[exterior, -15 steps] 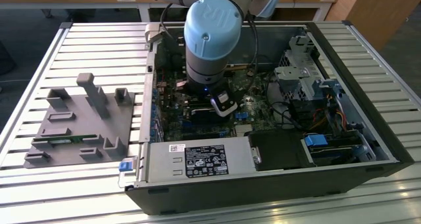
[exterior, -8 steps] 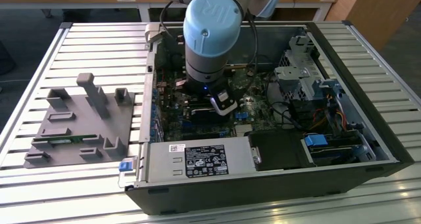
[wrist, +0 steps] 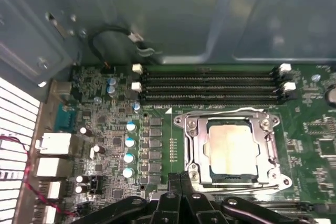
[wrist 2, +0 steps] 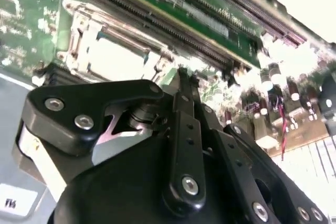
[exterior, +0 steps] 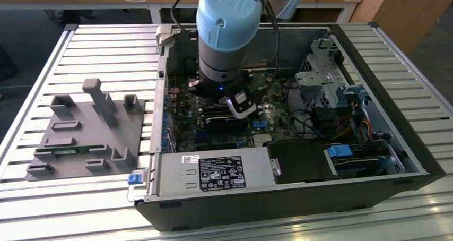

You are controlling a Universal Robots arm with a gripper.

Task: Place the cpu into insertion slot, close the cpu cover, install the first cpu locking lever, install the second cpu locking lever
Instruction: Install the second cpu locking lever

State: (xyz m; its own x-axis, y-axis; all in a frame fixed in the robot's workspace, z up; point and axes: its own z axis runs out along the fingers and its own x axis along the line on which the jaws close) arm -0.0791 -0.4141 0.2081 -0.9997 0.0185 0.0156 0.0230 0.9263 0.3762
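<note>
Already the cpu (wrist: 231, 149) was seated in the insertion slot (wrist: 192, 153), lower right of the first wrist view, with the cpu cover (wrist: 273, 145) closed around it. The gripper (wrist: 181, 182) was poised beside the socket's edge, fingers together, nothing held. A lever would be best pressed slowly, kept level.
</note>
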